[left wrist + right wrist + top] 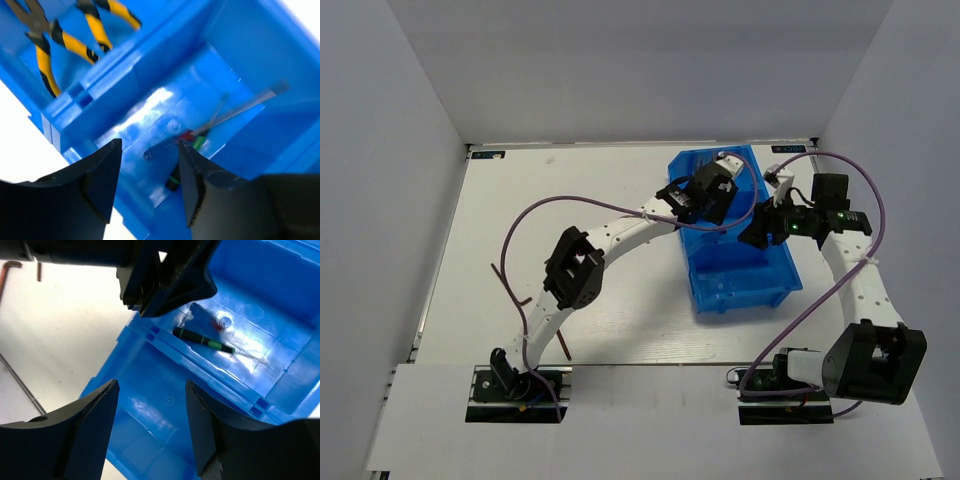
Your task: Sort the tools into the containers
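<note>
The blue bin (705,300) stands right of centre. Two yellow-black pliers (60,42) lie in its far compartment. The blue-red screwdriver (207,316) and the black-green screwdriver (202,340) lie in the middle compartment (150,107). The near compartment (160,410) looks empty. My left gripper (150,142) is open and empty above the middle compartment. My right gripper (152,383) is open and empty above the near compartment. Dark hex keys (503,280) lie on the white table at the left, one nearer the front (563,346).
The left gripper (165,270) hangs close above the bin in the right wrist view, near my right gripper (757,228). Purple cables (520,225) loop over both arms. White walls close in the table (620,330) at the back and sides.
</note>
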